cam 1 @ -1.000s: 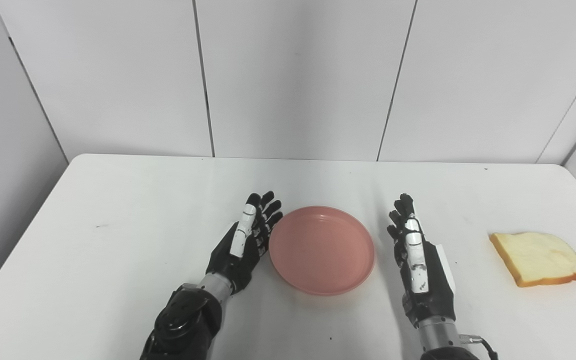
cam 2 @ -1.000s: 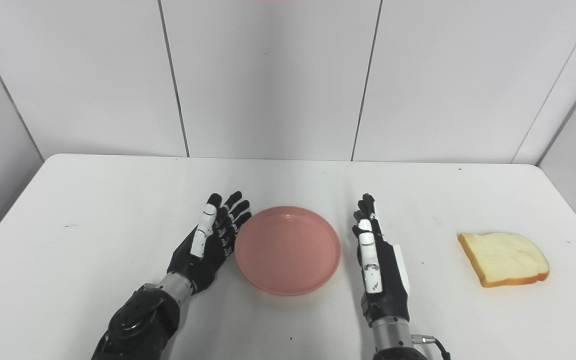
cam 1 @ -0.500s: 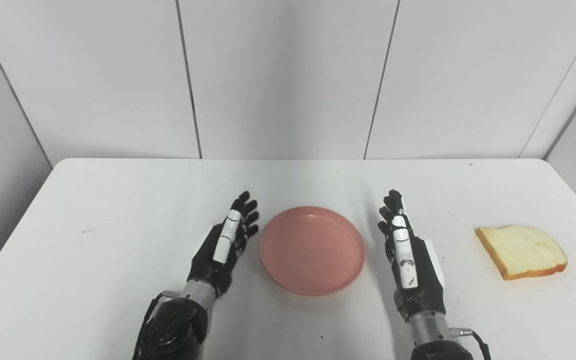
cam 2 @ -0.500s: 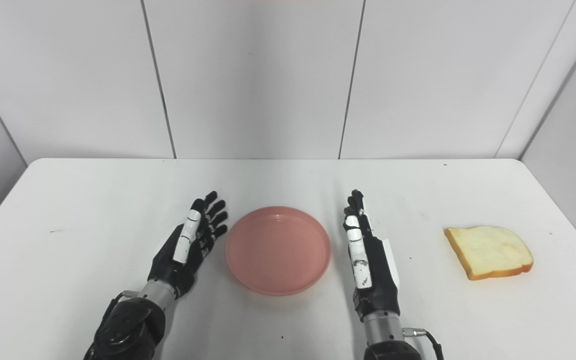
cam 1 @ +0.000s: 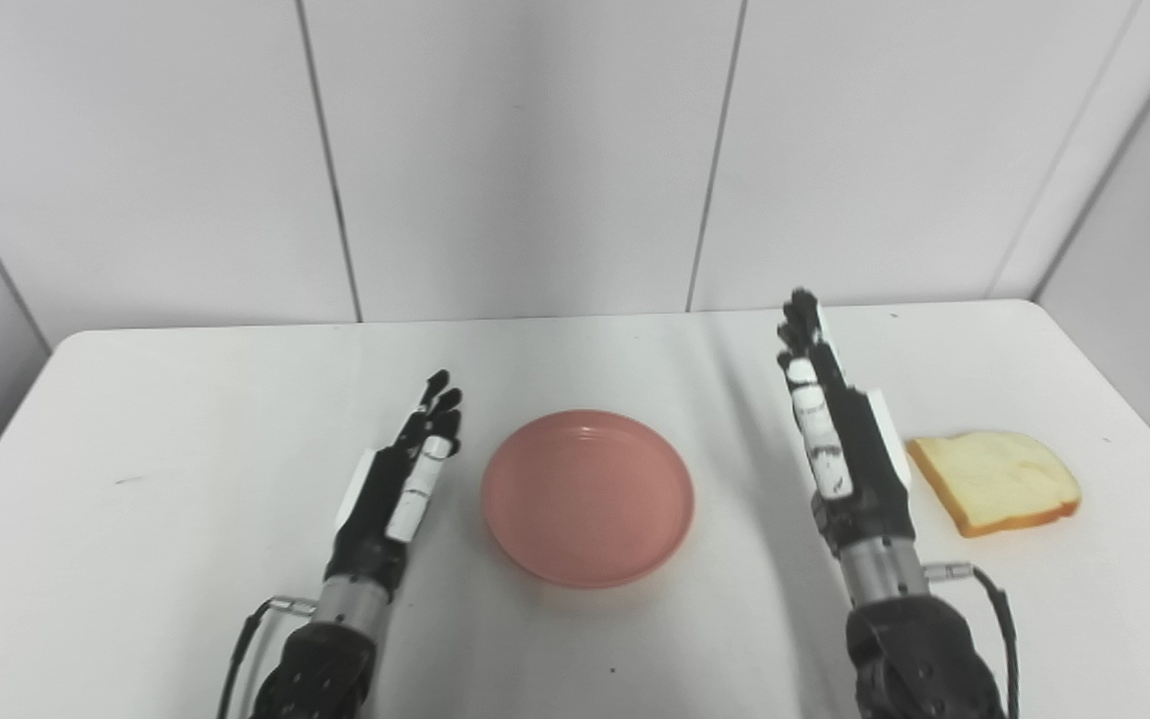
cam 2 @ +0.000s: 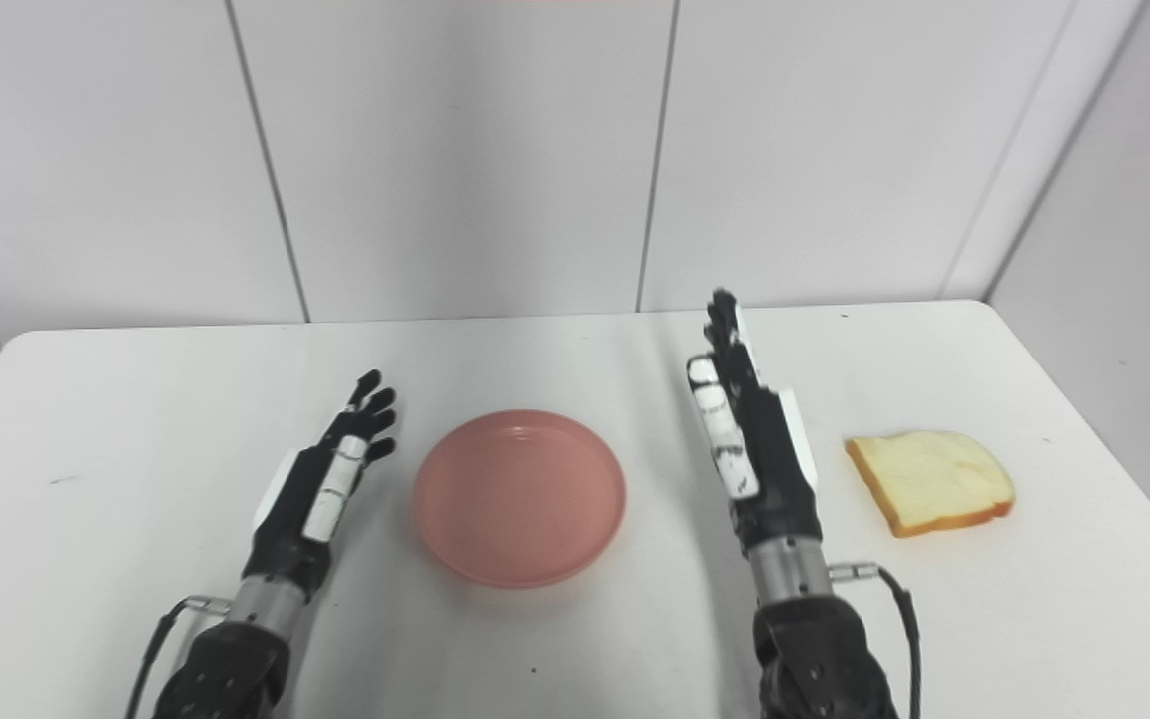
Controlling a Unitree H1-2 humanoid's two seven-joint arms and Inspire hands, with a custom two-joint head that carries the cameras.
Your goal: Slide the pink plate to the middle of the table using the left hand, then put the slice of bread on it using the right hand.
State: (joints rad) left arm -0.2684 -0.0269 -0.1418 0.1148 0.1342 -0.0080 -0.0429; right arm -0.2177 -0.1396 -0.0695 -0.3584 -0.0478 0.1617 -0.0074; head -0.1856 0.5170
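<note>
Your pink plate (cam 1: 587, 496) sits flat near the middle of the white table (cam 1: 166, 559), between the two arms, so the sliding half of the job looks done to me. Your left hand (cam 1: 400, 481) rests just beside the plate's left rim with a clear gap between them, fingers straight and apart, holding nothing. That placement makes sense: it is out of the plate's way and leaves the dish free to receive the bread.

Your right hand (cam 1: 835, 439) is likewise open and empty, fingers extended and pointing away from you, thumb side up like a blade. It stands between the plate and the slice of bread (cam 1: 996, 479), nearer the bread (whether it is lifted clear of the table I cannot tell for sure, though it appears raised). The slice lies flat on the table well to the right of the plate, crust edge facing you, untouched.

So the step in hand, as I judge it, is the reach for the bread. Your palm seems to face the plate rather than the slice, so you will likely need to turn the wrist and come over the top. Bread is soft; close gently, or the fingers may crush or tear it.
</note>
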